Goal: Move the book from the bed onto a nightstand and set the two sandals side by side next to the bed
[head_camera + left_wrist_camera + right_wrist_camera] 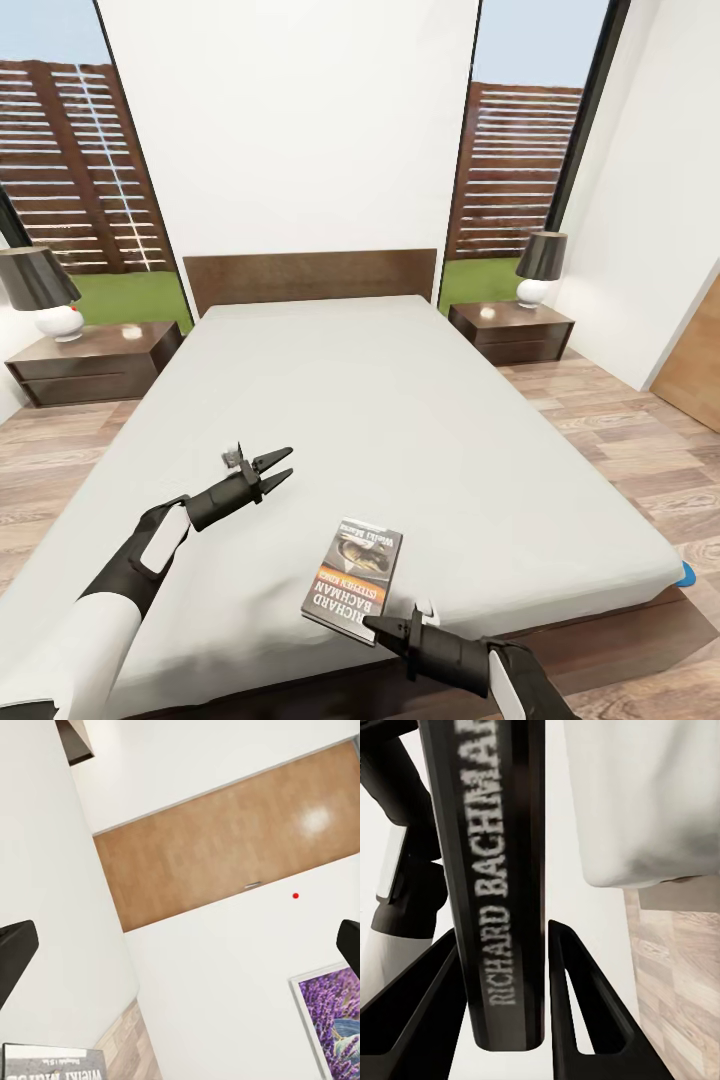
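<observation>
The book (353, 580) is held up above the foot of the bed (400, 420), its dark cover photo and orange band facing up. My right gripper (375, 625) reaches in from the bed's foot to the book's near corner. In the right wrist view the lettered spine of the book (495, 870) sits between the two black fingers (585, 1012), which have closed in against it. My left gripper (275, 468) hovers open over the mattress, up and left of the book. A corner of the book (52, 1061) shows in the left wrist view. A blue sandal tip (685, 573) peeks out at the bed's right foot corner.
A dark nightstand (95, 360) with a lamp (45, 290) stands left of the headboard. Another nightstand (510, 330) with a lamp (540, 265) stands on the right. Wood-plank floor (620, 440) runs along both sides of the bed. A wooden door (695, 360) is at far right.
</observation>
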Motion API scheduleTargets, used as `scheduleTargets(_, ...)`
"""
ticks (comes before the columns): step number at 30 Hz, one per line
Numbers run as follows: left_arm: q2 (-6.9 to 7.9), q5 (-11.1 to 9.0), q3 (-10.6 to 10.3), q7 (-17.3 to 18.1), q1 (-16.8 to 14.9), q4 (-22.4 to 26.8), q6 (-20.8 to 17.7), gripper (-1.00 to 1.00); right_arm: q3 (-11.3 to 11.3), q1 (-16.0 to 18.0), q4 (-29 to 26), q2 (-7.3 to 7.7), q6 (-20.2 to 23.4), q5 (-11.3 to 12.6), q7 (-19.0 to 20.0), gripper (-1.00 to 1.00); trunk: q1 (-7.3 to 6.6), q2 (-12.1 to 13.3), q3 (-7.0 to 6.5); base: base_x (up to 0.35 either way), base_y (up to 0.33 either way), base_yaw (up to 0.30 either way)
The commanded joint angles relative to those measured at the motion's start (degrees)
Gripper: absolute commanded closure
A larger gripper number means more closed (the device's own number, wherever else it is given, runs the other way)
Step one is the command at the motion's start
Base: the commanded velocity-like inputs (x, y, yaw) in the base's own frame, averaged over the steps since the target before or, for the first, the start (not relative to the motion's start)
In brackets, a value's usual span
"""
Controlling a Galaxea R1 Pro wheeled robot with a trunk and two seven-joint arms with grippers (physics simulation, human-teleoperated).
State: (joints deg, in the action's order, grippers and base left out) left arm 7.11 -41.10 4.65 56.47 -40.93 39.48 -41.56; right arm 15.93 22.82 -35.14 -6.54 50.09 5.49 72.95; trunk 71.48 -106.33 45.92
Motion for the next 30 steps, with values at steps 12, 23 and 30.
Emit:
scheduleTargets(12, -0.08, -0.3, 0.0, 0.0, 0.0, 0.0, -0.4, -1.0, 0.2, 0.0, 0.0, -0.06, 0.4, -0.1, 0.3, 1.0, -0.01, 0.0, 0.05, 0.0, 0.0, 0.188)
scheduleTargets(23, -0.7, -0.2, 0.0, 0.0, 0.0, 0.0, -0.3, -1.0, 0.2, 0.0, 0.0, -0.06, 0.4, -0.1, 0.2, 1.0, -0.01, 0.0, 0.05, 0.0, 0.0, 0.281)
scheduleTargets(30, -0.78, -0.2, 0.0, 0.0, 0.0, -0.1, -0.3, -1.0, 0.2, 0.0, 0.0, -0.06, 0.4, -0.1, 0.2, 1.0, -0.01, 0.0, 0.05, 0.0, 0.0, 0.281)
